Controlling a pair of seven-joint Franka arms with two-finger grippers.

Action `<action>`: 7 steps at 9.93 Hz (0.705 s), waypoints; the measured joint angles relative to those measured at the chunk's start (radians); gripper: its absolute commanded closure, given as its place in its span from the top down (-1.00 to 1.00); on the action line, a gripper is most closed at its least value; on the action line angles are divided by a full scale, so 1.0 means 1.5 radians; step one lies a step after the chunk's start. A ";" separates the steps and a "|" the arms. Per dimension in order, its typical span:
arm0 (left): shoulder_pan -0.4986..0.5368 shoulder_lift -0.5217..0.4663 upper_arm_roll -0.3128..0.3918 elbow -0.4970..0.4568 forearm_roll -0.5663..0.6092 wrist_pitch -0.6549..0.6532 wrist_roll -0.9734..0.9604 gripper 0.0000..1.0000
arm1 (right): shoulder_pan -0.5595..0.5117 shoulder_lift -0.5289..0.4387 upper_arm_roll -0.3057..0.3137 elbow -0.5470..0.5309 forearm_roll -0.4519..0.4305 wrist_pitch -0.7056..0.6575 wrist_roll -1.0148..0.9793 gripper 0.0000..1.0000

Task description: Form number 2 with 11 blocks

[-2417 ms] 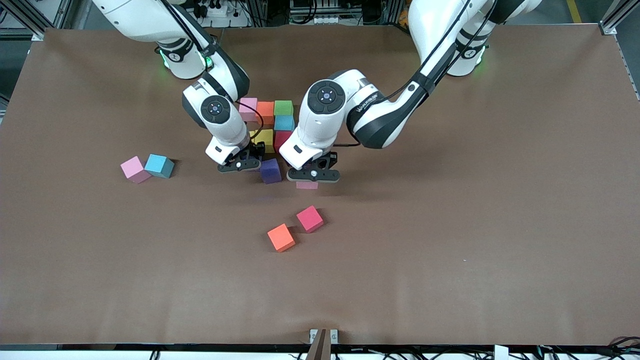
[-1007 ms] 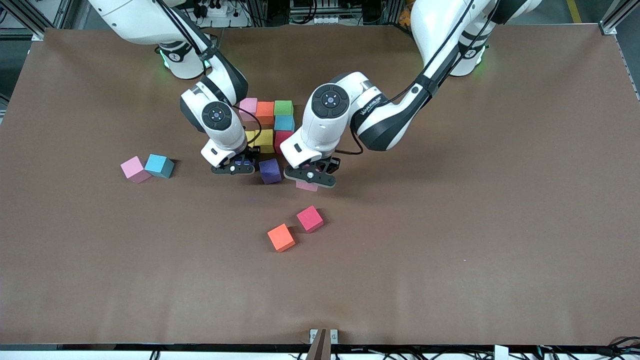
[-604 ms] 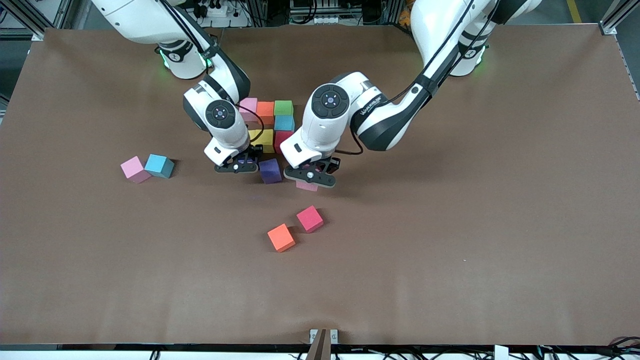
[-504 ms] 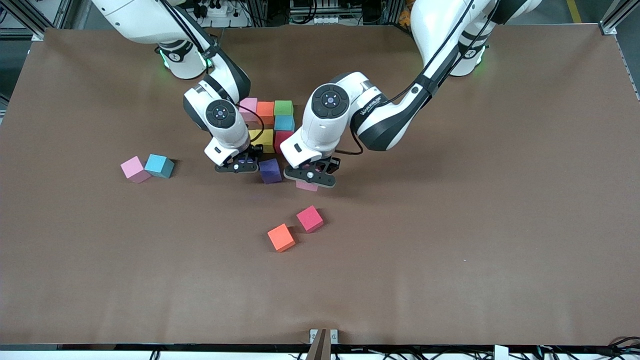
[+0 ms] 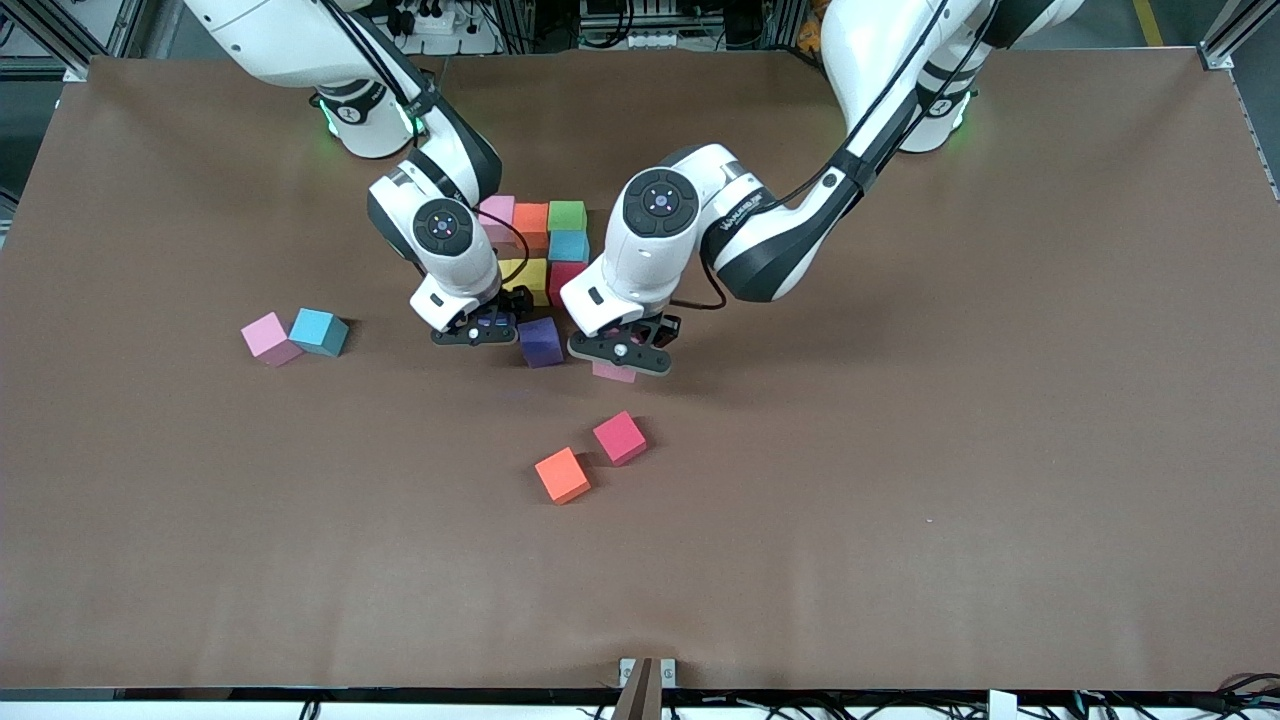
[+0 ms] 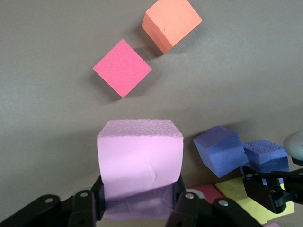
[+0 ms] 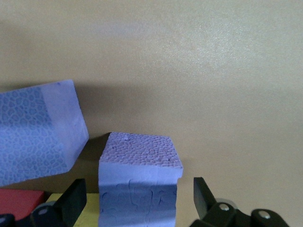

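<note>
Pale pink foam cube (image 6: pixel 140 163): light, squashy, pinch flat sides; left gripper (image 6: pixel 137 208) clamped on it; right gripper (image 7: pixel 139 201) jaws apart round purple cube (image 7: pixel 139 177).

A pale pink cube (image 6: pixel 140 161) is clamped between the fingers of the left gripper (image 6: pixel 139 208). A hot-pink cube (image 6: pixel 122 68) and an orange cube (image 6: pixel 171 23) are seen lying apart on the brown table (image 6: pixel 47 94). Two purple cubes (image 6: pixel 220 150) (image 6: pixel 265 155) are seen close together, next to yellow (image 6: pixel 244 191) and crimson (image 6: pixel 210 193) cubes.
</note>
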 measured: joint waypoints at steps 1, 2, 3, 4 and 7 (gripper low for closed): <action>0.000 0.000 0.000 0.000 0.000 0.000 0.000 -0.74 | 0.000 0.000 0.000 0.004 0.000 0.000 0.000 1.00; 0.000 0.000 0.000 0.000 0.000 0.000 0.000 -0.74 | 0.000 0.000 0.000 0.012 0.000 0.000 0.000 1.00; 0.000 0.000 0.000 0.000 0.000 0.000 0.000 -0.74 | 0.000 0.000 0.001 0.027 0.000 -0.001 0.000 1.00; 0.000 0.000 0.000 -0.001 0.000 0.000 0.000 -0.74 | 0.000 0.000 0.002 0.046 0.000 -0.012 0.000 1.00; 0.000 0.000 0.000 -0.001 0.000 0.000 0.000 -0.74 | 0.001 0.000 0.003 0.108 0.000 -0.048 -0.013 1.00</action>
